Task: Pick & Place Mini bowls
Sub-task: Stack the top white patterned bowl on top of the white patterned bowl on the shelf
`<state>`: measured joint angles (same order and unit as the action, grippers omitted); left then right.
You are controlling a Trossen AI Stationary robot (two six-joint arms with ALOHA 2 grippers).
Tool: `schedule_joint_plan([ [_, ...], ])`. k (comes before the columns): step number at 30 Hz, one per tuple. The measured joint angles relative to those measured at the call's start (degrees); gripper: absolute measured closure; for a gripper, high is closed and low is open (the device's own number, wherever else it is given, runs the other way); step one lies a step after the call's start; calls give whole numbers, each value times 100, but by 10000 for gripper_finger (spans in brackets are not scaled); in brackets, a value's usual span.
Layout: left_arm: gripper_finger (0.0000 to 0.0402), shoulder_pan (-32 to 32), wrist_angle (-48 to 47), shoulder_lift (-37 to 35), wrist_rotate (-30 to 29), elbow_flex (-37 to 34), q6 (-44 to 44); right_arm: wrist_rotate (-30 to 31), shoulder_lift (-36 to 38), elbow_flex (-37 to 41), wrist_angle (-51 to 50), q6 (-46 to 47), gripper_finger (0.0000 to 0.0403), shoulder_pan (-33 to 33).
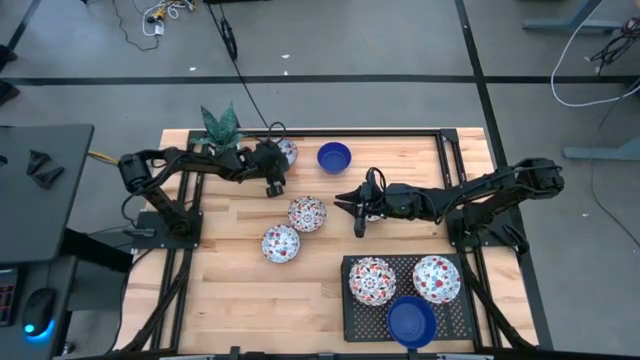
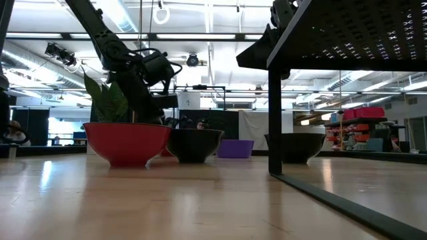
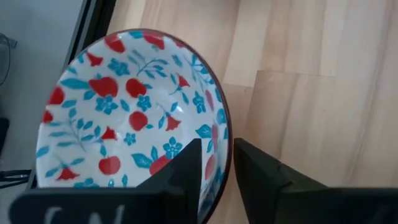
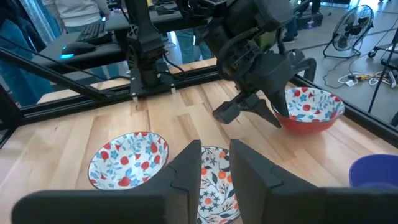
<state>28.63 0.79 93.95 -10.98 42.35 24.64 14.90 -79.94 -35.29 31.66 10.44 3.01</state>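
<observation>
A floral mini bowl (image 1: 289, 150) (image 3: 124, 106) (image 4: 314, 106) is near the table's far edge, and my left gripper (image 3: 217, 155) (image 1: 278, 172) is closing on it. My right gripper (image 4: 215, 152) (image 1: 341, 197) hangs partly open and empty above the table's middle, over two floral bowls (image 1: 307, 213) (image 1: 281, 243) that rest on their bases. A cobalt blue bowl (image 1: 334, 156) stands near the far edge. On the black rack sit two floral bowls (image 1: 372, 281) (image 1: 436, 279) and a blue one (image 1: 411, 320). Another floral bowl is partly hidden under my right gripper. My left gripper is closing on the floral bowl's rim (image 3: 225, 134), on the side toward the table's near edge. One finger (image 3: 186, 171) is inside the bowl and the other (image 3: 258, 174) is outside. The fingers slant down from the table's left. Whether the base is off the table, I cannot tell.
The raised black perforated rack (image 1: 460, 315) (image 2: 347, 40) fills the near right corner, with its leg (image 2: 273, 113) standing on the wood. A potted green plant (image 1: 220, 125) stands at the far left corner, close behind the left arm. A black frame rail (image 1: 400, 133) runs along the far edge.
</observation>
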Motion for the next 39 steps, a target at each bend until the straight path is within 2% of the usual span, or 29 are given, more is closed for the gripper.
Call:
schedule_joint_plan([
  [8,334,-191,-6,-9,-217,0,0,0,0,0,-2,-1,315,0],
  [14,387,-483,-81,-109,-189,4,5,-5,0,1,-106,-134,315,0],
  [19,383,-891,-692,-298,-179,401,5,-638,26,-292,-189,-506,315,-2],
  [23,388,-1371,-1678,-363,-32,1066,-8,-1102,35,-941,-1246,-945,315,2],
  [30,383,-2304,-2798,-363,701,2183,-41,-1158,33,-2200,-3562,-1888,300,36],
  [34,386,-2794,-3009,-363,942,2627,-7,-1327,35,-2408,-3954,-2499,273,39],
  [39,384,-3211,-3031,-365,968,2927,7,-1762,35,-2408,-4279,-3021,242,56],
])
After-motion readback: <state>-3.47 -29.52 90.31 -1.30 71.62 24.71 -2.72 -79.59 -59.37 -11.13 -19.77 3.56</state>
